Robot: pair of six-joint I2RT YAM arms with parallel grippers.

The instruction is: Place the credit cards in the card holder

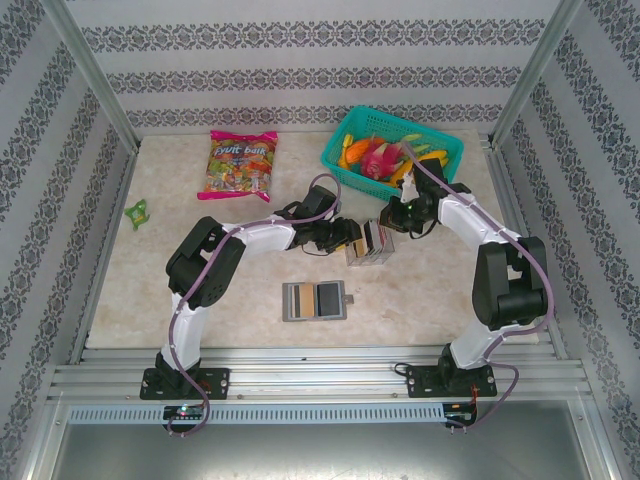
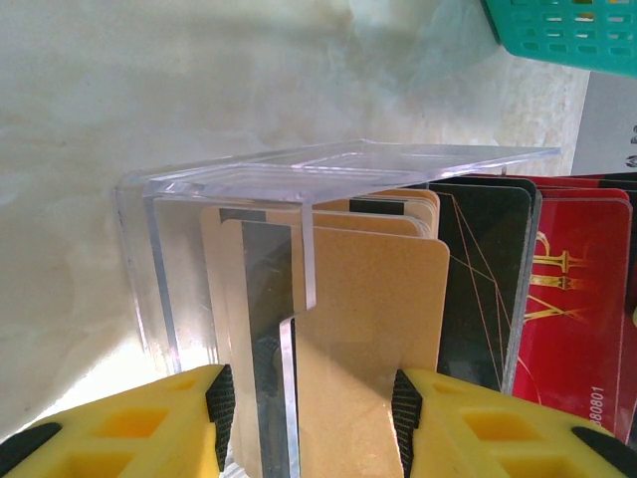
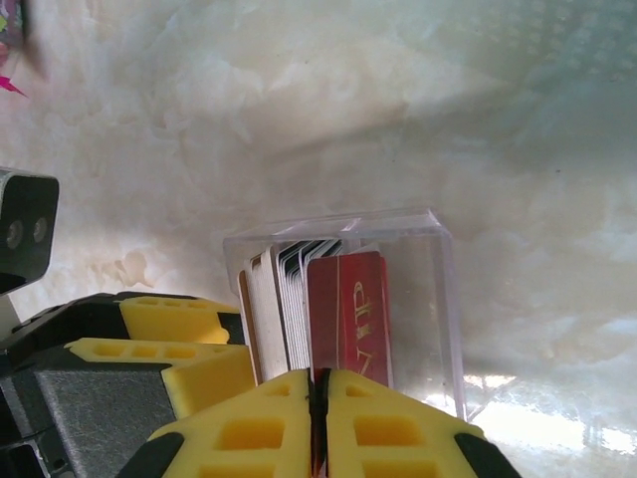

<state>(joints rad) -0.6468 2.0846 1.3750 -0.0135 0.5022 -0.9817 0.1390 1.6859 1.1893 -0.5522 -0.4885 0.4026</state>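
The credit cards stand on edge in a clear plastic box (image 1: 370,245) at mid-table. In the left wrist view I see tan cards (image 2: 368,319), a black one (image 2: 483,279) and a red one (image 2: 577,299) inside the box (image 2: 338,164). My left gripper (image 2: 309,408) clamps the box and the tan cards from the left, also (image 1: 345,235). My right gripper (image 3: 318,398) is shut on the near edge of the red card (image 3: 348,309), which stands inside the box (image 3: 428,289). The card holder (image 1: 314,300) lies open and flat, nearer the arm bases, apart from both grippers.
A green basket (image 1: 392,150) of toy fruit sits at the back right, close behind the right arm. A candy bag (image 1: 240,165) lies at the back left, and a small green toy (image 1: 137,212) near the left edge.
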